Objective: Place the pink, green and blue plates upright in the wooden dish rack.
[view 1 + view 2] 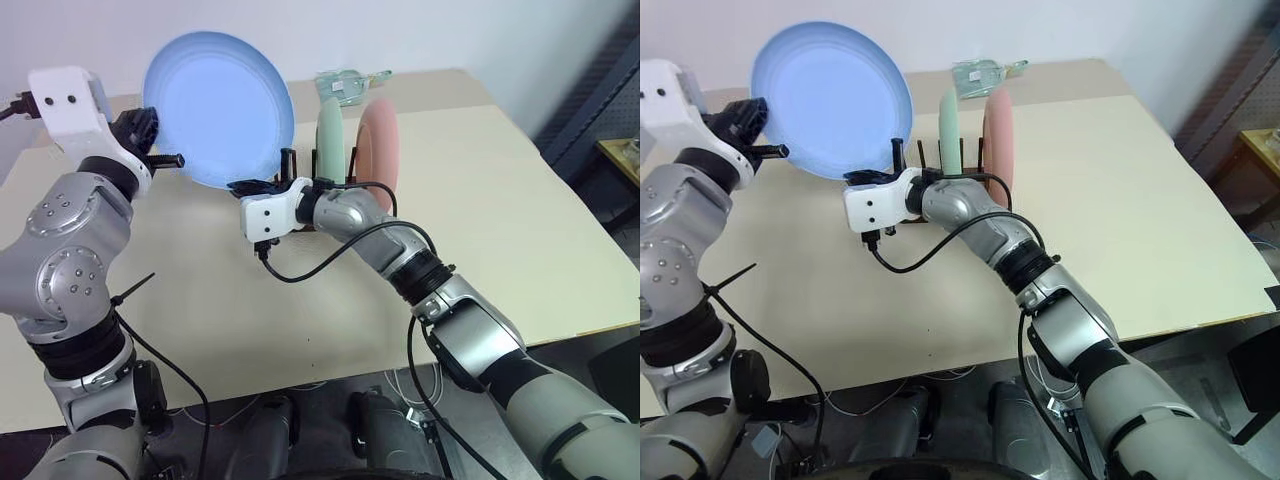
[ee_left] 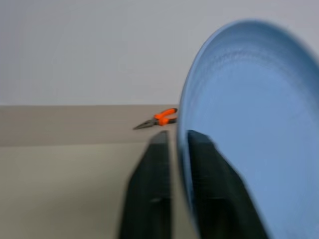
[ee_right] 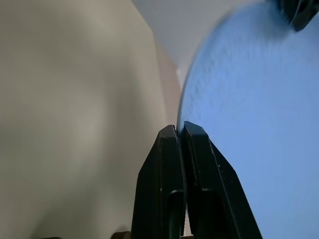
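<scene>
The right gripper [image 1: 240, 186] reaches in level over the table [image 1: 480, 250], its 2 black fingers [image 3: 172, 164] pinched on the lower rim of the blue plate [image 1: 218, 108]; in the right wrist view they press together with the rim between them, though the plate's edge blurs there. The left gripper [image 1: 165, 158] sits at the plate's left edge, and in the left wrist view the rim runs down between its 2 fingers [image 2: 149, 189] with a narrow gap showing beside one of them, so whether it grips or has let go I cannot tell. The blue plate stands on edge in the air, above the table and just left of the wooden dish rack [image 1: 902, 160], its hollow face toward the camera. The right wrist and its cable hide most of the rack; a few dark pegs show. Behind them the green plate [image 1: 331, 140] and the pink plate [image 1: 380, 140] stand upright in the rack, side by side, their lower edges hidden. Farther back a clear plastic item [image 1: 348, 83] lies at the table's far edge, hard to make out. Orange-handled pliers [image 2: 158, 118] lie on the table in the left wrist view.
</scene>
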Robot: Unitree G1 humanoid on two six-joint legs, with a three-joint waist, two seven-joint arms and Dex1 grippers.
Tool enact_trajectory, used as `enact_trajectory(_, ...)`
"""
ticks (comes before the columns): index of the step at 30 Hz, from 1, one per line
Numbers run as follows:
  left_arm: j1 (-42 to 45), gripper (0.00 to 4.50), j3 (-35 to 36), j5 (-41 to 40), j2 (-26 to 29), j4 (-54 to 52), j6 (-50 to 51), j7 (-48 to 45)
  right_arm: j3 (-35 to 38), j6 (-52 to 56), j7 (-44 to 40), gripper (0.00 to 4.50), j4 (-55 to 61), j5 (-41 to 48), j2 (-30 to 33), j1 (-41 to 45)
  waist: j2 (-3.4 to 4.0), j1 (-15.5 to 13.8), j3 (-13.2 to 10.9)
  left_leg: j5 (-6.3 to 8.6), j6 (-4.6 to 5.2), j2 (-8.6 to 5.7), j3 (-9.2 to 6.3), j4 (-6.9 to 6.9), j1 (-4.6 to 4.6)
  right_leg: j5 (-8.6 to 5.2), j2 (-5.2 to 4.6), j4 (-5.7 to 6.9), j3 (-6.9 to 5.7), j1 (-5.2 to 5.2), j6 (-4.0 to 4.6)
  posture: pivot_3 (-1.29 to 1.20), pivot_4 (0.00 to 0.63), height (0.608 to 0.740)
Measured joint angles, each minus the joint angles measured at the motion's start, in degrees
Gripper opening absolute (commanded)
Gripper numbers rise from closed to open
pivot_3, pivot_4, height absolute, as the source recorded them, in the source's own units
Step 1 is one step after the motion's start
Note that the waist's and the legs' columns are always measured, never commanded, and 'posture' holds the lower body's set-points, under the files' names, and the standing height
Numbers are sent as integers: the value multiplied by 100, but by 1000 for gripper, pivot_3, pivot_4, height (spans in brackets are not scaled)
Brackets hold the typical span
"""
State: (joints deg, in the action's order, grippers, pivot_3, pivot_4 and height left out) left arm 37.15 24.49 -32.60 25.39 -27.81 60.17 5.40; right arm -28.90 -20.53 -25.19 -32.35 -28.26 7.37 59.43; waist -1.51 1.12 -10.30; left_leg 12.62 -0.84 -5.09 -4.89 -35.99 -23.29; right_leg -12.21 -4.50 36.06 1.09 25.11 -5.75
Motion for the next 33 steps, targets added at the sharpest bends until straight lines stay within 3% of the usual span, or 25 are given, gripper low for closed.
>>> enact_trajectory(1, 3, 2378, 17, -4, -60, 8, -64, 13, 0, -2, 4, 0, 10, -4, 7, -7, 0, 1, 0, 0, 0, 0, 0, 0, 0, 0, 0, 0, 0, 0, 0, 0, 150, 740)
enact_trajectory(5, 452, 2378, 691, 48, -247, 270, -941, 311, -1, -181, 0, 0, 256, 39, 24, -196, -4, 18, -3, -2, -5, 2, -1, 4, -1, 1, 3, 0, -1, 6, 2, 0, 150, 740)
enact_trajectory(7, 555, 2378, 1111, 216, 1, 362, -1490, 400, 1, -270, -17, 0, 369, 86, 27, -327, -4, 59, -3, -2, -8, 2, 2, 9, 0, 1, 3, 0, 2, 9, 2, 0, 150, 740)
enact_trajectory(9, 434, 2378, 1487, 400, 255, 580, -1902, 420, 15, -313, -67, 0, 500, 217, 35, -452, -4, 86, -3, -3, -9, 2, 1, 10, 0, 1, 3, 1, 2, 9, 2, 0, 150, 740)
enact_trajectory(11, -274, 2378, 1580, 723, 612, 775, -2249, 228, 118, -315, -149, 0, 683, 511, -23, -600, 0, 132, -1, -3, -8, 1, 3, 14, 2, 1, 3, 2, 7, 9, 2, 0, 150, 740)
enact_trajectory(16, -2472, 2378, 895, 1392, 633, 1192, -3053, -791, 676, 315, -822, 0, 1621, 2239, -463, -1081, -3, 121, 0, 21, 34, 3, -4, 12, 1, 1, 2, 0, 8, 4, 4, 0, 150, 740)
enact_trajectory(21, -3624, 2378, -169, 1590, 96, 1047, -3643, -1542, 1121, 1858, -1248, 0, 2912, 4099, -877, -1483, -2, 49, -1, 26, 37, 5, -9, 6, -1, 2, -9, -2, 4, 2, 8, 0, 150, 740)
enact_trajectory(28, -4044, 2378, -1070, 1681, -442, 832, -4270, -2085, 1828, 3863, -622, 0, 3496, 5766, -1452, -1735, 6, -14, -3, 26, 37, 9, -3, 11, -1, 4, -11, -1, 4, 10, 16, 0, 150, 740)
enact_trajectory(33, -4142, 2378, -1297, 1714, -480, 782, -4359, -2268, 2302, 4405, -78, 0, 3420, 6214, -1459, -1731, 10, -18, -4, 25, 38, 8, 1, 11, -1, 4, -11, -3, 4, 10, 16, 0, 150, 740)
